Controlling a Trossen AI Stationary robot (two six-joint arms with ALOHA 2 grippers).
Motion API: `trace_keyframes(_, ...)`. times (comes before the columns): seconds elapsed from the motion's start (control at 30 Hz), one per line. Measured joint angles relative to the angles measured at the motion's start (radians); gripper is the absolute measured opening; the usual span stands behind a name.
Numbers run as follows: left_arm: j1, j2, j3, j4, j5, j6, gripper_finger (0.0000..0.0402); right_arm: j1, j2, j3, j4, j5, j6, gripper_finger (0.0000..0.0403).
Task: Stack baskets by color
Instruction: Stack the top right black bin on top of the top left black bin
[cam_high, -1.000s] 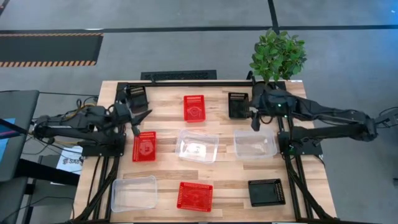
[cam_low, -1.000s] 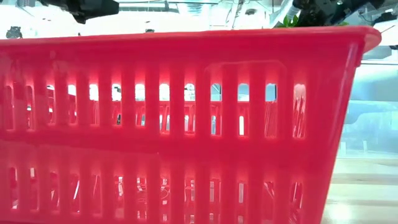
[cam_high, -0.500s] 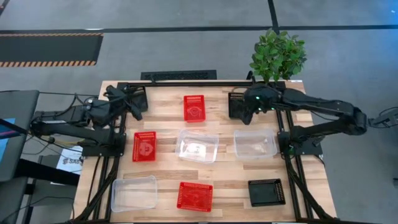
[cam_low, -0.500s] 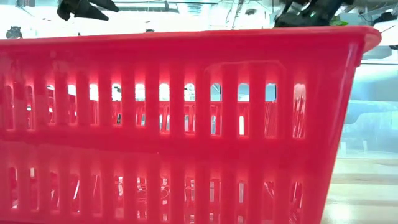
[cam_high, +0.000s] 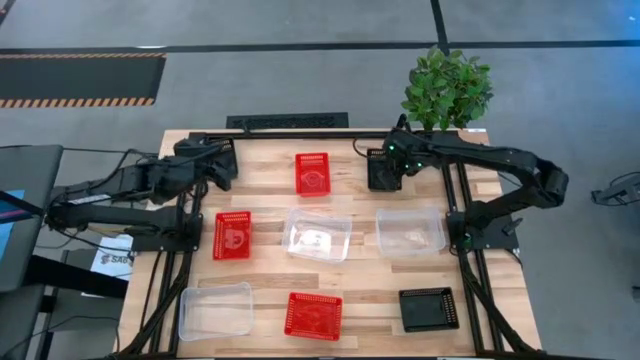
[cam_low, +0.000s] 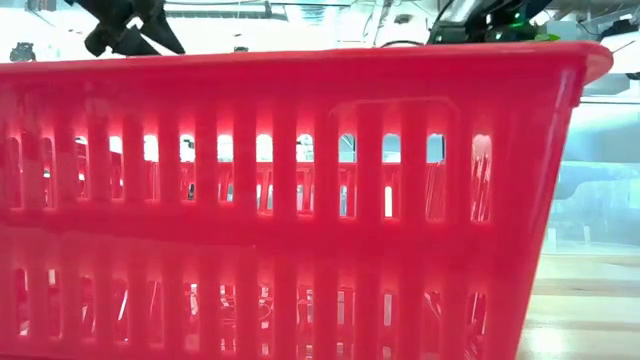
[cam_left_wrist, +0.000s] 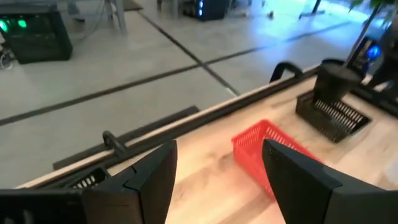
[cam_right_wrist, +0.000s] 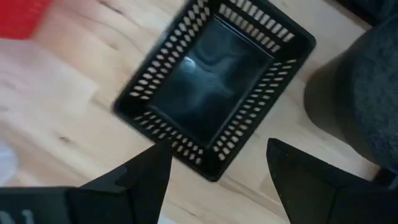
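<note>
Left claw (cam_high: 222, 170): upper left of the high view, over the table's far-left corner, fingers (cam_left_wrist: 146, 180) spread apart, gripping nothing.
Right claw (cam_high: 385, 165): upper right of centre, above the far black basket (cam_high: 383, 170), fingers (cam_right_wrist: 140, 180) parted, nothing between them (basket lying on the wood beneath, apart from them).
Red baskets: one at top centre (cam_high: 312, 173), one at left of centre (cam_high: 232, 235), one at bottom centre (cam_high: 313, 315); well apart, none stacked.
Clear baskets: one in the middle (cam_high: 319, 234), one right of centre (cam_high: 411, 231), one at lower left (cam_high: 215, 310).
Black baskets: besides the far one, another at lower right (cam_high: 429, 309); a third mostly hidden under the left claw, upper left (cam_high: 212, 150).
Table (cam_high: 365, 280): pale wooden planks, centre of frame.
Potted green plant (cam_high: 446, 88): upper right, at the table's far-right corner.
Low view: filled by a red basket wall (cam_low: 300, 200).
</note>
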Motion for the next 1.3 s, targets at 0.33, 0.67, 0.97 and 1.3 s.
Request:
trace_keyframes(0.33, 0.022, 0.117, -0.005, -0.010, 0.005, 0.028, 0.0223, -0.061, 0.093, -0.054, 0.030, 0.012, 0.028, 0.0286)
trace_keyframes(0.67, 0.022, 0.172, -0.006, -0.013, 0.005, 0.060, 0.0223, -0.100, 0.089, -0.174, 0.143, 0.022, 0.084, 0.0286)
trace_keyframes(0.97, 0.021, 0.169, -0.006, -0.013, 0.006, 0.059, 0.0223, -0.112, 0.090, -0.264, 0.297, -0.057, 0.109, 0.0284)
trace_keyframes(1.3, 0.021, 0.169, -0.006, -0.013, 0.018, 0.057, 0.0223, -0.112, 0.090, -0.264, 0.315, -0.057, 0.108, 0.0106)
